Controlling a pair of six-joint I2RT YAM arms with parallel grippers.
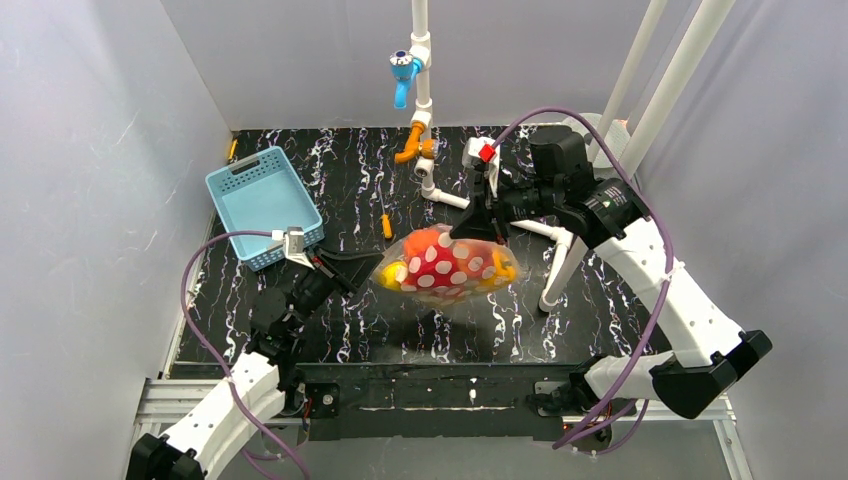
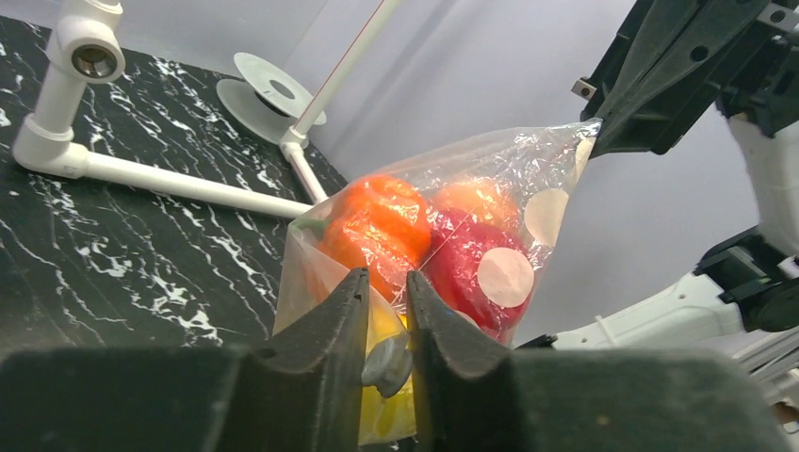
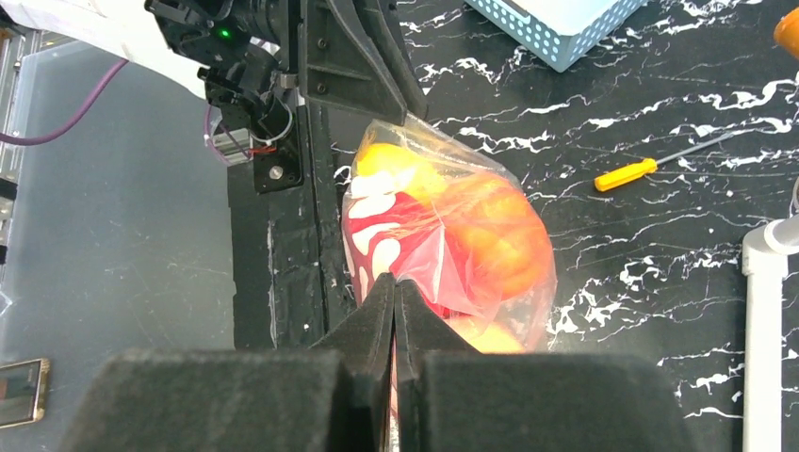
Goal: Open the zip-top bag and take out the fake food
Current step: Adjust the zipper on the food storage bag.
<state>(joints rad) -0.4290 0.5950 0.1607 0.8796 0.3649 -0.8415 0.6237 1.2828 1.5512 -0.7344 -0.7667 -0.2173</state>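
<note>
The zip-top bag (image 1: 445, 265) hangs in the air above the black marbled table, stretched between my two grippers. It is clear with white dots and holds the fake food: an orange piece (image 2: 382, 221), a red piece (image 2: 462, 268) and a yellow piece (image 2: 386, 330). My left gripper (image 1: 372, 268) is shut on the bag's left end, with a small grey-white slider between its fingers (image 2: 349, 311). My right gripper (image 1: 478, 232) is shut on the bag's upper right edge. In the right wrist view its jaws (image 3: 394, 282) pinch the plastic of the bag (image 3: 452, 235).
A light blue perforated basket (image 1: 262, 200) stands at the back left. A small orange-handled screwdriver (image 1: 386, 225) lies behind the bag. A white pipe frame (image 1: 555, 265) with a blue valve (image 1: 403, 70) and orange fitting (image 1: 410, 150) stands at the back.
</note>
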